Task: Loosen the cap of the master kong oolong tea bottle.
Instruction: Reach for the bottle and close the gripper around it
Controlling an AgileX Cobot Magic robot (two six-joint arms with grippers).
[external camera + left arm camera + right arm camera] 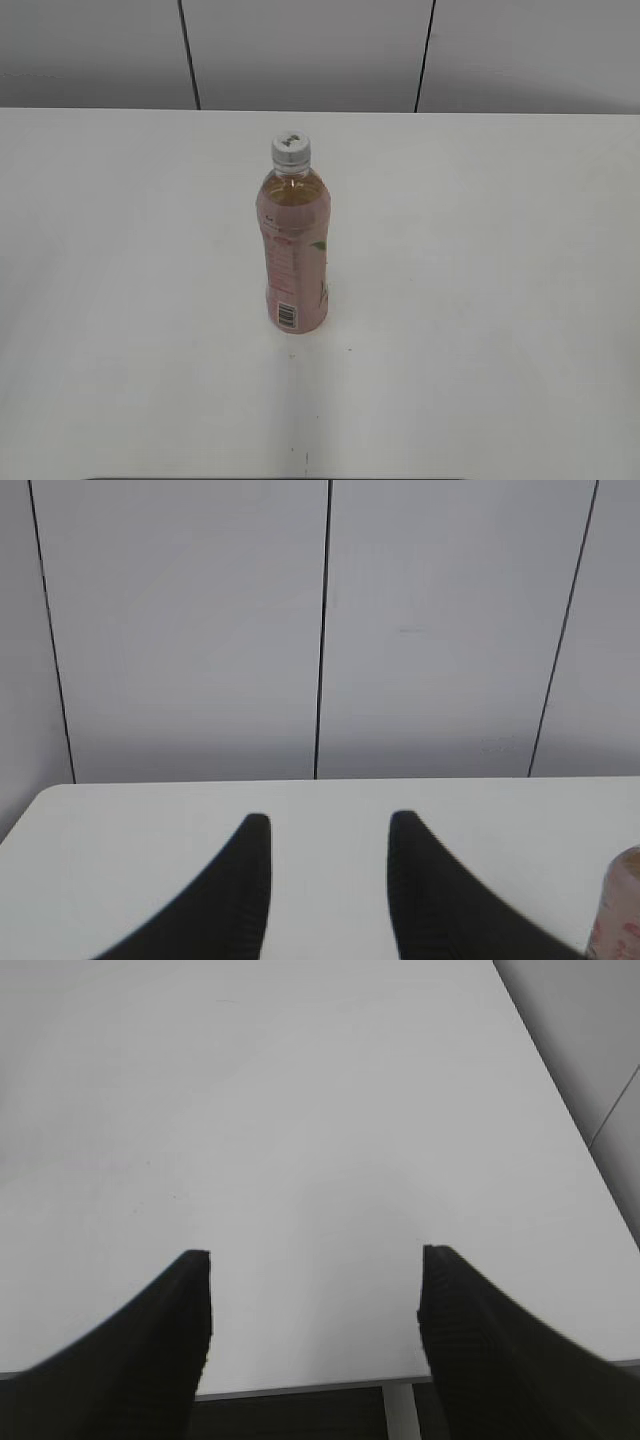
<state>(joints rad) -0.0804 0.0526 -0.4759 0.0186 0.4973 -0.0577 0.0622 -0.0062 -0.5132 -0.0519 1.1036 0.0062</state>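
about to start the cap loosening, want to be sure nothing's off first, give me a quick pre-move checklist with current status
1. Bottle upright on the table: ok.
2. Cap on the bottle and unobstructed from above: ok.
3. Left pincer open and holding nothing: ok.
4. Right pincer open and holding nothing: ok.
5. Bottle within a pincer's line: not ok; only its edge shows at the lower right of the left wrist view, and the right wrist view shows bare table.
6. Cap tightness: cannot tell.
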